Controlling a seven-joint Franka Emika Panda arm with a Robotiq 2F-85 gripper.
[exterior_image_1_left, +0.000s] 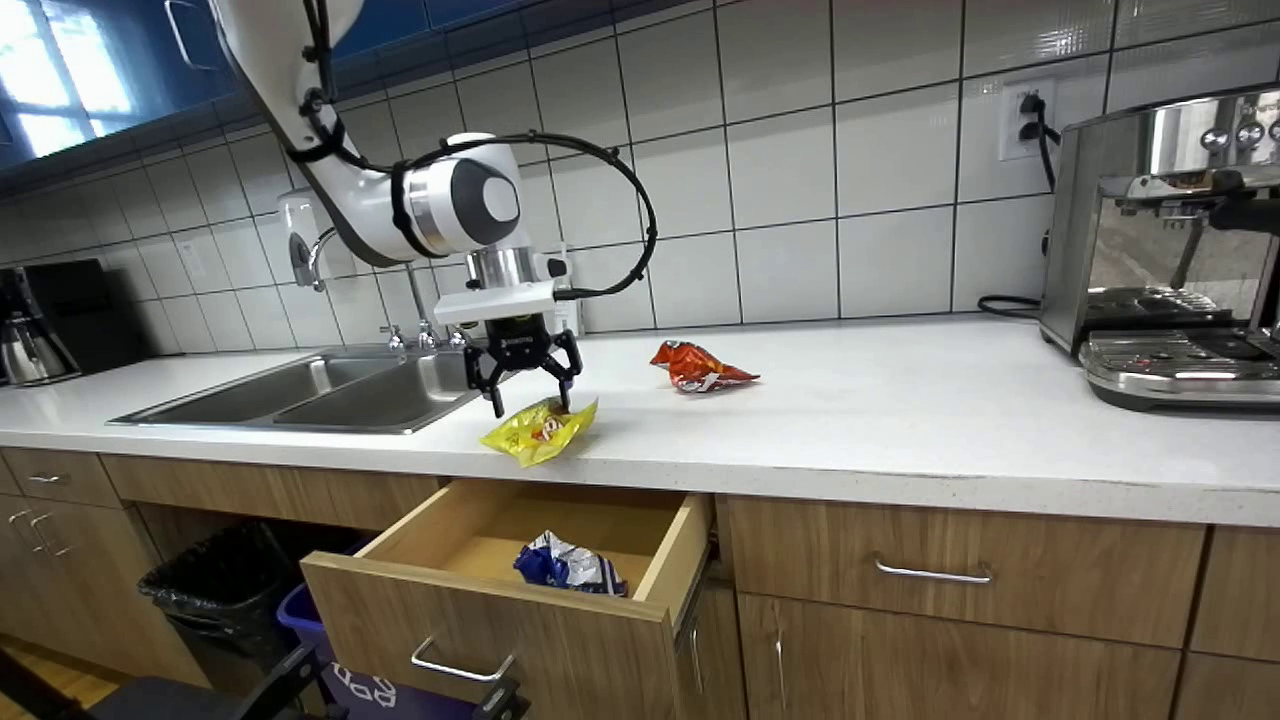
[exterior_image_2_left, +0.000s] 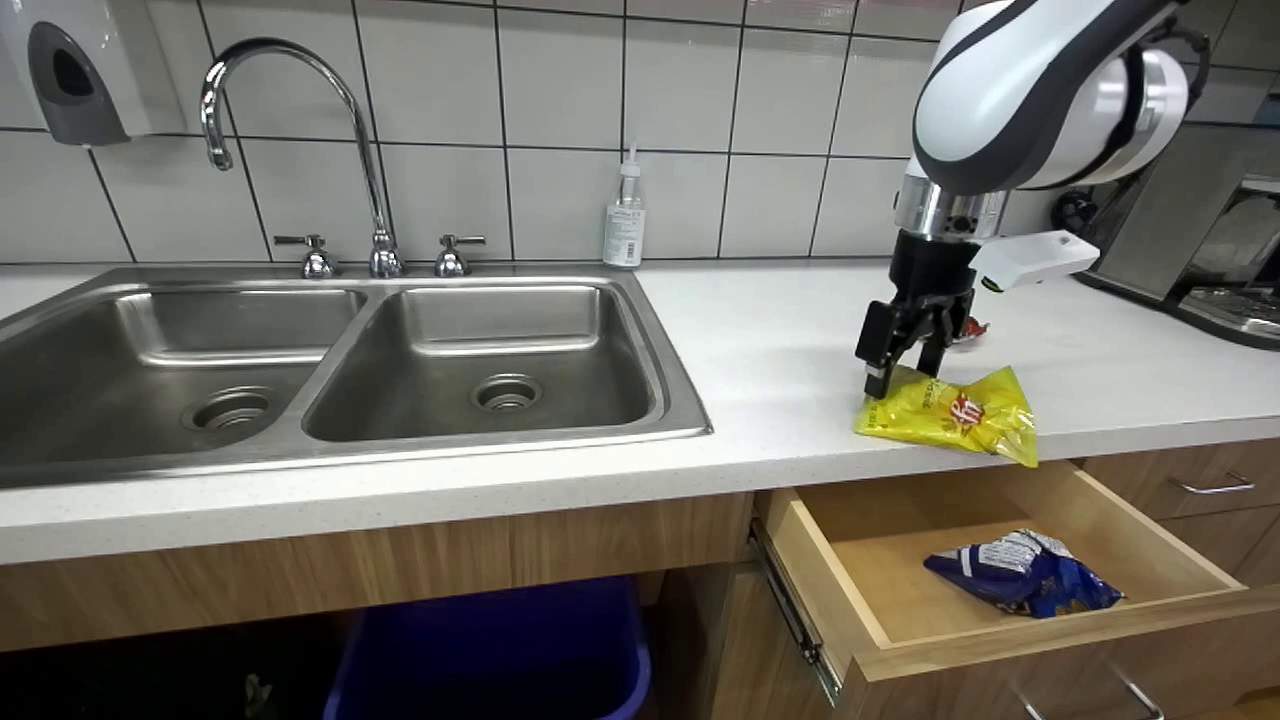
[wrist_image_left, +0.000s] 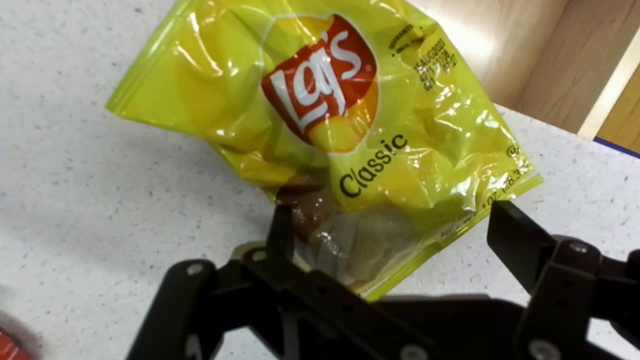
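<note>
Apparently preparing a grasp; holding the gripper (exterior_image_1_left: 531, 411) spread astride one end of the yellow chip bag (wrist_image_left: 340, 140), lying on the countertop (exterior_image_1_left: 880, 400) just above the pulled-out drawer (exterior_image_1_left: 580, 640); probably needing slight lowering, then closing.

Ext. views share sink (exterior_image_2_left: 341, 362), wrist view dn., close

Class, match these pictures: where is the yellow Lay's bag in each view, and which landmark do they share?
In an exterior view: the yellow bag, left of centre, below the middle.
In an exterior view: the yellow bag, right of centre, below the middle.
In the wrist view: the yellow bag, large, upper middle.
Shared landmark: the open drawer, upper right in the wrist view.
</note>
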